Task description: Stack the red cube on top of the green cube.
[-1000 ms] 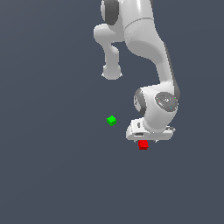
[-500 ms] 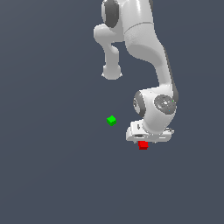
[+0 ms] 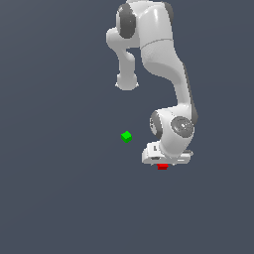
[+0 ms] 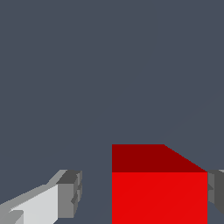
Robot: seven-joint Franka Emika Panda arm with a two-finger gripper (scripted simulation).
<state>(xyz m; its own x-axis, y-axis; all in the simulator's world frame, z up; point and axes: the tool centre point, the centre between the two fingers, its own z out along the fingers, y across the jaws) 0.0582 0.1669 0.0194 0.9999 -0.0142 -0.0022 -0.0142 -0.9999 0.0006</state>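
Note:
The red cube (image 3: 162,167) lies on the grey floor, mostly hidden under my white gripper (image 3: 164,159) in the exterior view. In the wrist view the red cube (image 4: 159,192) sits between my fingers. One fingertip (image 4: 70,194) stands a gap away from the cube. The other fingertip (image 4: 215,191) is right at the cube's far side. The gripper (image 4: 142,194) is open around the cube. The green cube (image 3: 126,136) rests on the floor apart, toward the exterior view's left and a little farther back. It does not show in the wrist view.
The white arm (image 3: 163,54) rises behind the gripper and bends over it. The plain dark grey floor (image 3: 59,198) extends all around.
The gripper has come down a little over the red cube, hiding more of it. Both cubes stay where they were.

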